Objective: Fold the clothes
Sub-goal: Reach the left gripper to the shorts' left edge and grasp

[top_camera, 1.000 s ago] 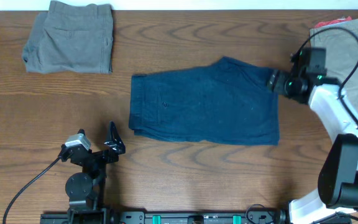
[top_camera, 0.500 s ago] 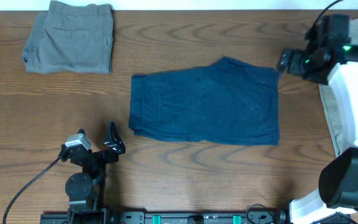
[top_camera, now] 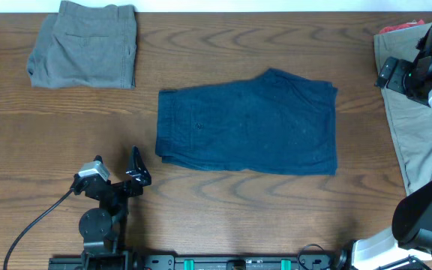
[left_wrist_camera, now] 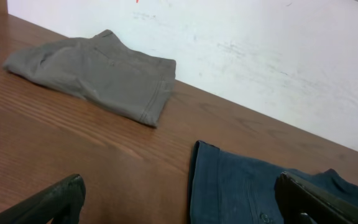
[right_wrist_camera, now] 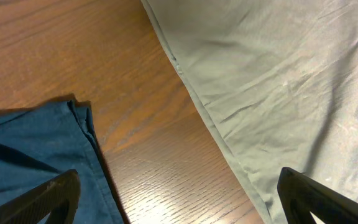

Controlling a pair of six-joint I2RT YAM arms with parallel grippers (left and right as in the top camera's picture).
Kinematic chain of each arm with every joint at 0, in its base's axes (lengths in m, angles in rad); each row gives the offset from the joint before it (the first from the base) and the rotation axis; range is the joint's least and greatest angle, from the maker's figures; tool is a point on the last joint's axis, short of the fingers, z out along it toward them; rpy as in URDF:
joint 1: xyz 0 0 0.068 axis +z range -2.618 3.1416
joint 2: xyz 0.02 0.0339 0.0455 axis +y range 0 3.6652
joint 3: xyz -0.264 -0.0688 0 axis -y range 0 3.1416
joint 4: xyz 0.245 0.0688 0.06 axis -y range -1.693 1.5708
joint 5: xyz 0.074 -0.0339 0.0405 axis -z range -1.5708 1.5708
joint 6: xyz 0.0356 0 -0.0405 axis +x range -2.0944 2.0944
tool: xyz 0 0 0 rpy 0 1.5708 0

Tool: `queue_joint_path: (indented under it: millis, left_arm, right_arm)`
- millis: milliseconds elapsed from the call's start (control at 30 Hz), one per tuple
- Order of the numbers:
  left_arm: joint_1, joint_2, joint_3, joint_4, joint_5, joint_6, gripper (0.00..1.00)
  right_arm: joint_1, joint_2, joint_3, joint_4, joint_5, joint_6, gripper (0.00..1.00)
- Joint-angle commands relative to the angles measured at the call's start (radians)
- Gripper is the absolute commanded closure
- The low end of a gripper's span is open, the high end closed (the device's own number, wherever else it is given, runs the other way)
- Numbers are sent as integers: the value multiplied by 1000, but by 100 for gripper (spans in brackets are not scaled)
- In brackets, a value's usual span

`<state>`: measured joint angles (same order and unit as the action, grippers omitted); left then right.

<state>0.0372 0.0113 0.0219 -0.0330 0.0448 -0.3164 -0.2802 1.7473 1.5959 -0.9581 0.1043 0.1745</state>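
Left pincer (left_wrist_camera: 185, 208) and right pincer (right_wrist_camera: 179, 205) gape wide, empty. The navy shorts (top_camera: 247, 124) look soft, floppy, so I'd pinch the firmer waistband corners.

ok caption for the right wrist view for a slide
Open right gripper over the wooden table, between the navy blue cotton shorts and a khaki-beige cotton garment.

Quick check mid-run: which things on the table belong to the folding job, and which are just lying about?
Job:
navy shorts, centre
grey shorts, folded, far left corner
khaki shorts, right edge
red garment, peeking out behind the khaki

Just there:
black cable, near left
wooden table
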Motion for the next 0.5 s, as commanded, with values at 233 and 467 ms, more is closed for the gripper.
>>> queue_joint_path:
  millis: [233, 467]
  left_arm:
    - [-6, 19, -16, -7, 352, -306, 2]
    - [-6, 32, 8, 121, 525, -353, 2]
  right_arm:
    - [-5, 5, 10, -2, 11, -11, 1]
    - [-5, 5, 10, -2, 11, -11, 1]
